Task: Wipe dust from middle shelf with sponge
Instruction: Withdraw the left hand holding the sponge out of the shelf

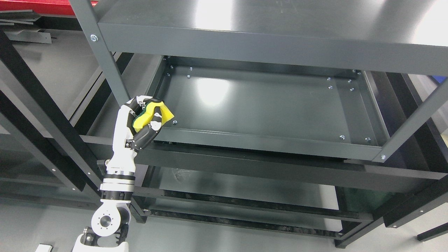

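**Sponge held at the front left corner of the middle shelf, ready for a first pass**

A dark grey metal shelving unit (245, 38) fills most of the frame, seen from above and at a slant. Its top shelf (273, 21) runs across the upper part of the picture and overhangs the level below, so an arm has to come in from the open front, under that overhang, rather than from above.

The middle shelf (266, 108) sits at centre frame as a shallow tray with a raised lip (266, 140) along its front edge. Its surface looks bare apart from bolt heads near the corners and a bright glare patch at upper centre; any dust is too fine to make out. A lower shelf (245, 189) shows beneath it.

The left arm (119, 164) rises from the bottom left of the frame, just in front of the unit's left post (105, 59). The left hand (145, 117) is curled tight around a yellow sponge (154, 113), whose dark green scouring side faces the palm. The sponge sits at the shelf's front left corner, above the lip; whether it touches the surface cannot be told. Starting at a corner would let a sweep run rightward across the whole tray. The right arm is not visible.
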